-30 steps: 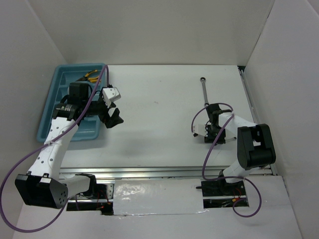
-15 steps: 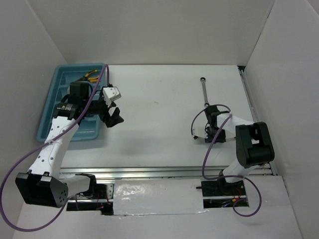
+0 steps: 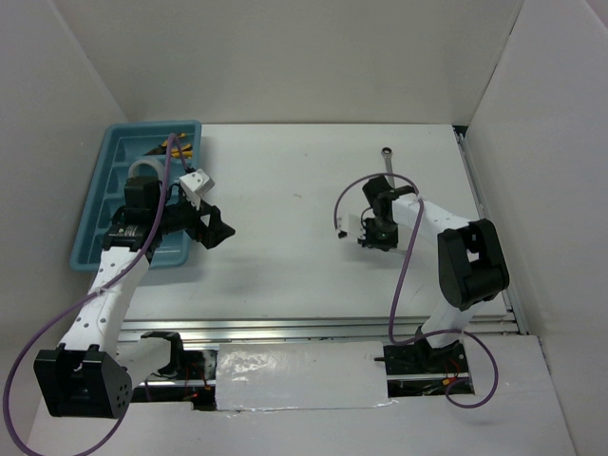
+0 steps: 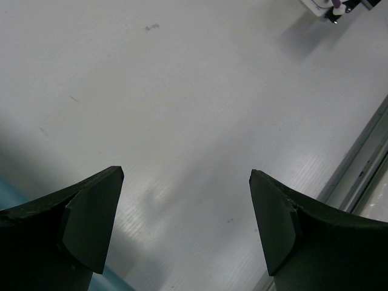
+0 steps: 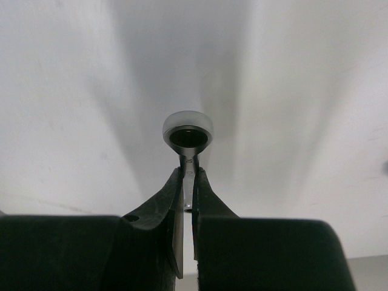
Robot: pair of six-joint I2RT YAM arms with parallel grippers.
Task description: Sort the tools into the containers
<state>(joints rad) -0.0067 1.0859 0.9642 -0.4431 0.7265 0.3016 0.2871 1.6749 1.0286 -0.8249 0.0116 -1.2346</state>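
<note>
Tray [image 3: 99, 204] sits far left — pliers [image 3: 178, 145] in its far right corner, a white ring [image 3: 142, 169] just nearer; well to its right we see the right gripper [image 5: 188, 176] clamped on a wrench [image 5: 188, 120]; left gripper [image 4: 185, 182] spread wide — beside the tray.

White table [image 3: 304, 204], matte, a few faint scuffs. Boxed in by left panel [image 3: 47, 114], far panel [image 3: 285, 57], right panel [image 3: 560, 190], all white. Aluminium rail [image 3: 313, 326] along table's near edge, silvery sheet [image 3: 299, 380] just outside it. Soft, even light.
</note>
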